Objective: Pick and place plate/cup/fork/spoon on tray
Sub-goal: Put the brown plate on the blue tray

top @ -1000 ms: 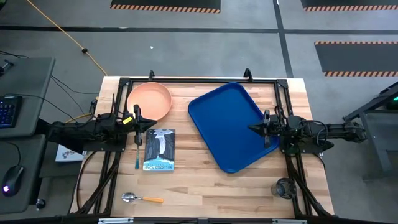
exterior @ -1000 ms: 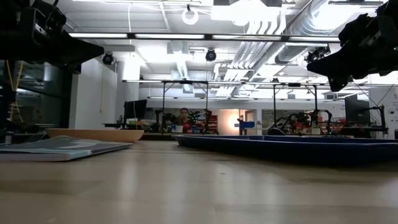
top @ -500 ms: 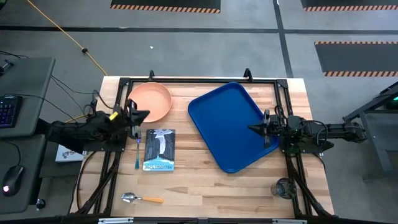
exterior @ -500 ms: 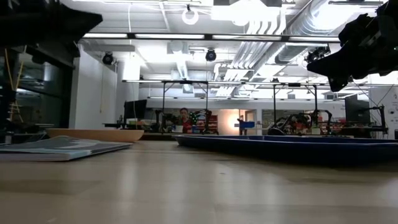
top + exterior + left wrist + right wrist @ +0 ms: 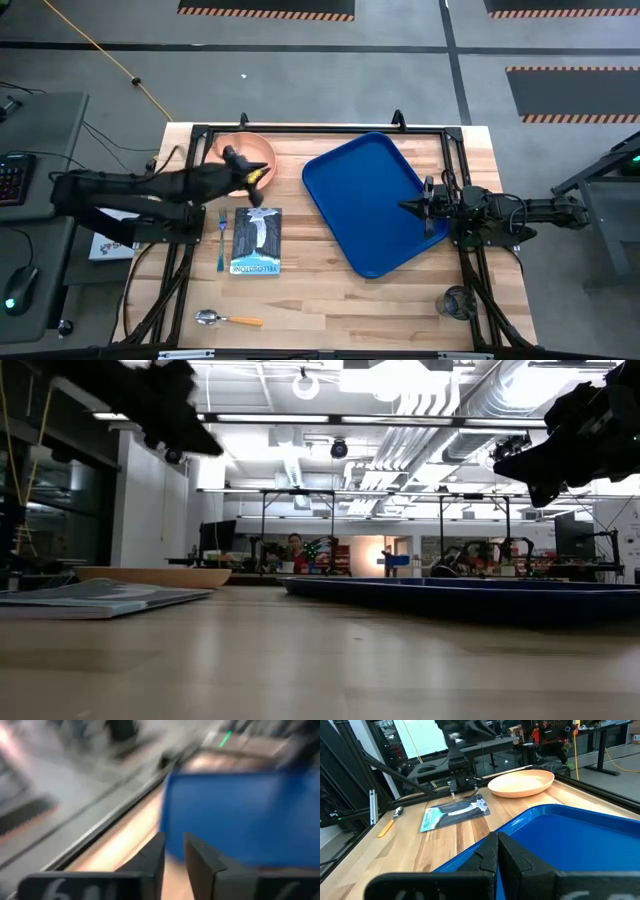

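Observation:
The peach-orange plate rests on the table at far left. My left gripper hovers over its near right rim, fingers nearly together and empty; its wrist view is blurred and faces the dark blue tray. My right gripper is shut and empty above the tray's right part. The teal fork lies left of the booklet. The orange-handled spoon lies near the front edge. The greyish cup stands at the near right corner.
A blue-and-white booklet lies flat between the fork and the tray, just near of the plate. Black frame rails run around the tabletop. Bare wood lies between the booklet, the tray and the front edge.
My left gripper has risen and swung from beside the fork's far end toward the far edge and the right. It now hangs over the plate and has turned to face the tray. The tableware has not moved.

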`<act>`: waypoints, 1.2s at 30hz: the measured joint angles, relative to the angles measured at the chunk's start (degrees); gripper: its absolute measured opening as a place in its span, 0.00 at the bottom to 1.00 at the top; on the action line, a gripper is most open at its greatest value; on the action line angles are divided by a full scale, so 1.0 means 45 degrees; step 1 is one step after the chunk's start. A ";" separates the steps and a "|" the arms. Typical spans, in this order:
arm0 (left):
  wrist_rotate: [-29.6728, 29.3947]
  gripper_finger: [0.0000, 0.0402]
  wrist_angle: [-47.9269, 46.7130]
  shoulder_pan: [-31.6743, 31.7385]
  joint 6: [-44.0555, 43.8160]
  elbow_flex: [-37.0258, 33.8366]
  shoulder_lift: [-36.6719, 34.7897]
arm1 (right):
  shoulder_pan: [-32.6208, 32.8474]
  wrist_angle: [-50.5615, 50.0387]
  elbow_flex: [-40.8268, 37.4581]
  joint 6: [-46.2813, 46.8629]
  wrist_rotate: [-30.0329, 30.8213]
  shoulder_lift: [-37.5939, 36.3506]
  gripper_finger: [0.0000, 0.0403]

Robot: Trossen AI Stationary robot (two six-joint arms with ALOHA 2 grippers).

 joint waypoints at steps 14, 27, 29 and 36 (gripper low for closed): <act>0.3204 0.48 -0.4157 0.2120 -0.2990 0.2085 0.6041 | -0.0005 -0.0003 0.0000 0.0005 0.0000 0.0003 0.00; 0.2754 0.53 -0.3766 0.3385 -0.3516 0.2083 0.8060 | 0.0000 0.0000 0.0000 0.0005 0.0005 0.0005 0.00; 0.2907 0.53 -0.3748 0.3576 -0.3542 0.2080 0.8286 | -0.0002 0.0000 -0.0002 0.0003 0.0002 0.0003 0.00; 0.3195 0.53 -0.3715 0.3999 -0.3350 0.2094 0.9258 | -0.0002 -0.0005 -0.0002 0.0004 0.0000 0.0005 0.00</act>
